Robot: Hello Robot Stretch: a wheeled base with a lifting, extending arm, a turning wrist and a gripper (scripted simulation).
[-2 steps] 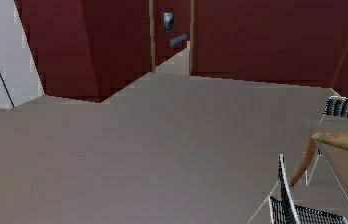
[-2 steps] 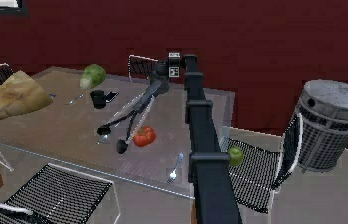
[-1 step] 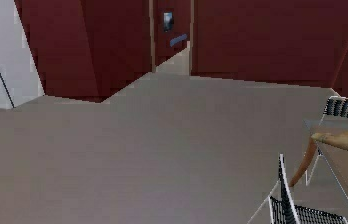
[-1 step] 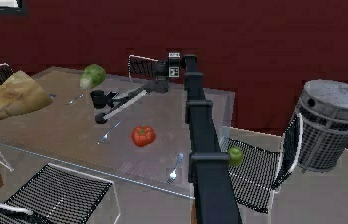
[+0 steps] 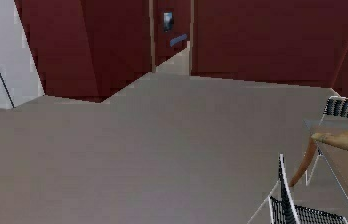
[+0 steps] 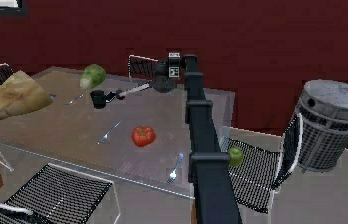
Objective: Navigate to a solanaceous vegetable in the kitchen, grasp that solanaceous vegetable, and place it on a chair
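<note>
Nearest: mesh chair (image 6: 62,195) at the near edge of the glass table (image 6: 57,125), dark arm (image 6: 207,165) crossing above. Mid-table: red tomato (image 6: 142,135), lying alone on the glass just beside the arm. Farther out: gripper (image 6: 124,94), beyond the tomato; cannot tell whether holding anything, with tabletop behind the fingers. Step in hand, by judgement: the grasp, not yet made. Needed next: drawing back and lining up on the tomato. Small dark object (image 6: 102,98) by the fingertips hard to identify; gripper height over the glass unclear.

Dark red walls (image 5: 252,40) close in over a grey floor (image 5: 132,150), with a doorway (image 5: 172,45) ahead. Beside me, a glass table (image 6: 52,125), a wire chair (image 6: 52,195) and a ribbed grey bin (image 6: 327,125).
</note>
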